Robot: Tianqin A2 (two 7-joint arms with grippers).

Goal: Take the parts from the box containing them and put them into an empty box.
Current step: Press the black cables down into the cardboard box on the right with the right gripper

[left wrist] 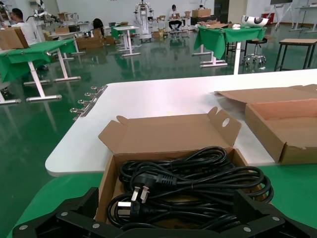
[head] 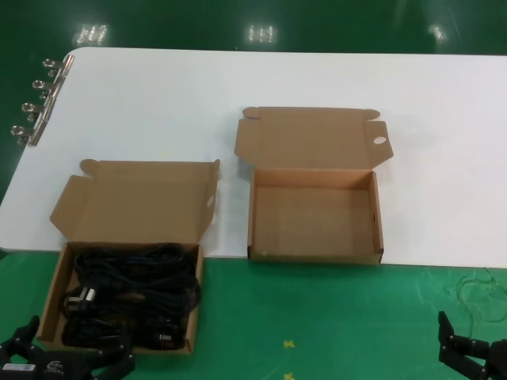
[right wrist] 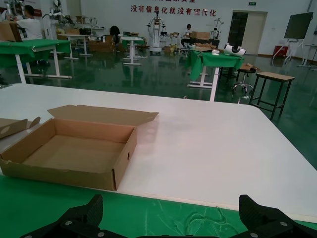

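Black coiled power cords [head: 127, 297] fill the left cardboard box [head: 52, 294], which stands open on the green mat with its lid laid back. In the left wrist view the cords [left wrist: 198, 176] and two plugs lie just ahead. My left gripper [head: 71, 352] is open and empty at that box's near edge, its fingers either side of the cords [left wrist: 168, 215]. The empty box [head: 314, 252] stands open to the right, with a round hole in its lid tab; it also shows in the right wrist view [right wrist: 59, 171]. My right gripper [head: 475, 356] is open and empty [right wrist: 173, 225] over the green mat.
Several binder clips [head: 36, 99] hang on the white table's [head: 158, 95] far left edge. Thin clear plastic scraps [head: 479, 289] lie on the green mat [head: 317, 317] near my right gripper. The empty box also shows in the left wrist view [left wrist: 267, 136].
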